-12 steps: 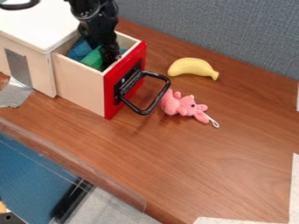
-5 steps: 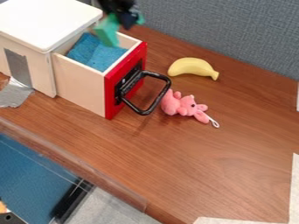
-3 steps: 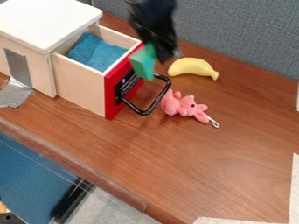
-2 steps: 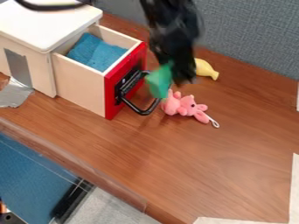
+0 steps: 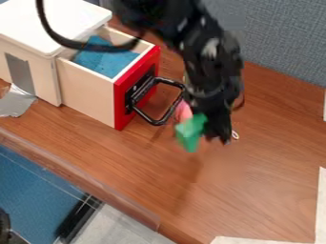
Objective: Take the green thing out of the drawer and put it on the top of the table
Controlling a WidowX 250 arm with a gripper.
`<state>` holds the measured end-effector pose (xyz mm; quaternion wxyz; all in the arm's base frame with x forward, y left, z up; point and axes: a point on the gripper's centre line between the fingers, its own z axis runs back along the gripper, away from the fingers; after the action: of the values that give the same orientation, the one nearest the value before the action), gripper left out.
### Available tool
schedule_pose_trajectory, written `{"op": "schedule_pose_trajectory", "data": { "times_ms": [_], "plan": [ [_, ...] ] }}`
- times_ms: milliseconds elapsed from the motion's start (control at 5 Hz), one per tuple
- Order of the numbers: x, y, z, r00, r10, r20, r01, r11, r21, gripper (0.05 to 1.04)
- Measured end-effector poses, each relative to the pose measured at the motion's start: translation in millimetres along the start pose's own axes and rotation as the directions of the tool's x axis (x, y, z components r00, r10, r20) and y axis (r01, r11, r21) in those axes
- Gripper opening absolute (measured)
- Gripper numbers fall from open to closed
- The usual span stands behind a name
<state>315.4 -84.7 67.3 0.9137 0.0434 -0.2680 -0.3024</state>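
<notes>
Green block [image 5: 189,132] gripped in the pincer [image 5: 208,130], aloft over the surface [image 5: 255,181], out past the open drawer [image 5: 89,90]; probably held there so set-down clears the handle [image 5: 153,121].

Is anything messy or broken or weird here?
The silver tape by the box looks a bit odd: it's all crumpled where it sticks to the table, not flat. The drawer is open, but that fits the job. I can't see anything spilled or broken.
</notes>
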Motion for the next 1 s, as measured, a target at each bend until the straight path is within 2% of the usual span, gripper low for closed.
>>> {"op": "schedule_pose_trajectory", "data": {
  "times_ms": [400,600,800,1000],
  "plan": [
    [-20,-13,-30,0.997,-0.036,-0.069,0.036,0.999,-0.004,0.611],
    [-22,-15,-41,0.996,-0.059,-0.067,0.06,0.998,0.013,0.675],
    [-27,-16,-44,0.994,-0.059,-0.091,0.06,0.998,0.009,0.948],
    [-27,-12,-42,0.994,-0.035,-0.106,0.034,0.999,-0.019,0.995]
  ]
}}
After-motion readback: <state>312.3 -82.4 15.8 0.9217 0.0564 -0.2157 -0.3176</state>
